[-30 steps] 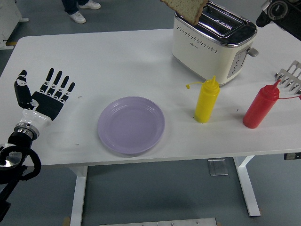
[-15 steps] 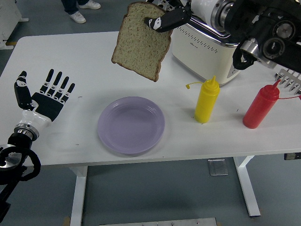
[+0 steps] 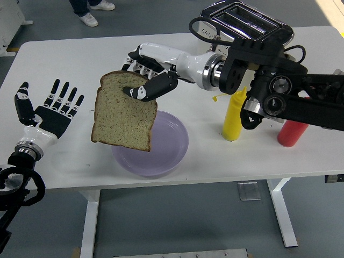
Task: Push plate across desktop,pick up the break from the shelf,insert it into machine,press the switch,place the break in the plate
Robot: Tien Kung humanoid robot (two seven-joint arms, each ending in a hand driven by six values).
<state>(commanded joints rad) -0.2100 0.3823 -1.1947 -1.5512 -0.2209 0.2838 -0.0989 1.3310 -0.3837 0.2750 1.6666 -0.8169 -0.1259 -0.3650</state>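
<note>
A slice of brown bread [image 3: 123,115] hangs upright above the left part of the lilac plate [image 3: 171,145], pinched at its top edge by my right hand [image 3: 146,80]. The right arm reaches in from the right, passing in front of the cream toaster [image 3: 242,24] at the back. My left hand [image 3: 51,110] is held above the table at the left, fingers spread, holding nothing. The plate sits near the table's front edge, partly hidden by the bread.
A yellow squeeze bottle [image 3: 234,115] stands right of the plate, and a red bottle [image 3: 291,133] shows partly behind the right arm. A person's feet [image 3: 88,19] stand beyond the table's far edge at top left.
My right hand has carried the bread from above the toaster leftward and down, so it now hangs over the plate. The arm now covers much of the toaster and red bottle. The left hand has stayed put.
</note>
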